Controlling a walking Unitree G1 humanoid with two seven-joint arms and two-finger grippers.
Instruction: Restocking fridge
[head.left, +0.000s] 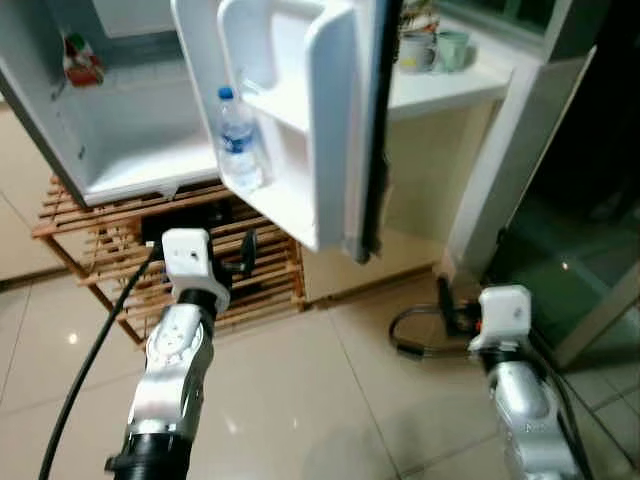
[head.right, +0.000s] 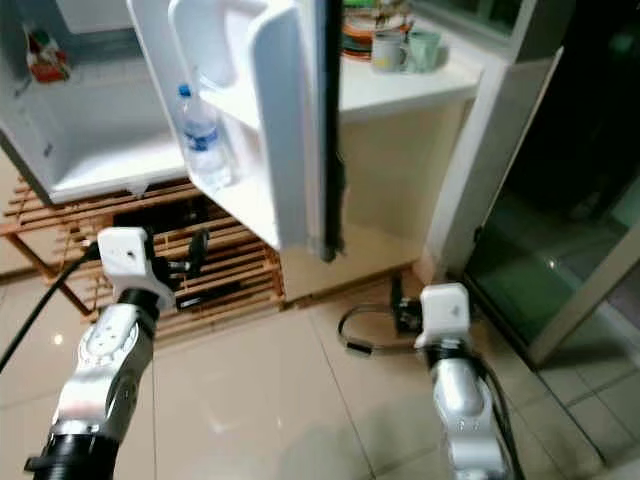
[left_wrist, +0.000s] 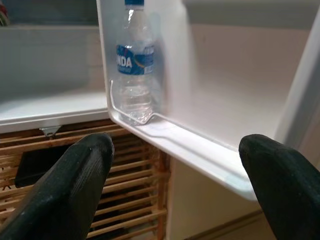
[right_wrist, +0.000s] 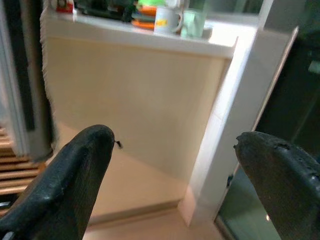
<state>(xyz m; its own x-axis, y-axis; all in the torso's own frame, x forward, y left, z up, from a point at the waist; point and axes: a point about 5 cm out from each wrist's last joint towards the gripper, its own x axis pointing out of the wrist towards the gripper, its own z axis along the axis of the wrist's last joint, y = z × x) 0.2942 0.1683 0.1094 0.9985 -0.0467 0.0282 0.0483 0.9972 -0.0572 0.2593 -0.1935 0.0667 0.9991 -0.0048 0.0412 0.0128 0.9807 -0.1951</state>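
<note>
The small white fridge (head.left: 130, 150) stands with its door (head.left: 330, 130) swung wide towards me. A clear water bottle (head.left: 238, 140) with a blue label stands upright in the door's lower shelf (left_wrist: 170, 135). In the left wrist view the bottle (left_wrist: 135, 65) stays behind the wire rail. My left gripper (head.left: 245, 255) is open, empty, below and just in front of that shelf. My right gripper (head.left: 445, 305) hangs low to the right, open and empty, facing the counter's base (right_wrist: 140, 100).
A red packet (head.left: 80, 62) sits at the back of the fridge. The fridge rests on a wooden slat rack (head.left: 100, 240). A white counter (head.left: 450, 90) holds mugs (head.left: 435, 50). A black cable (head.left: 415, 335) loops in the air beside my right gripper, near a glass door (head.left: 570, 260).
</note>
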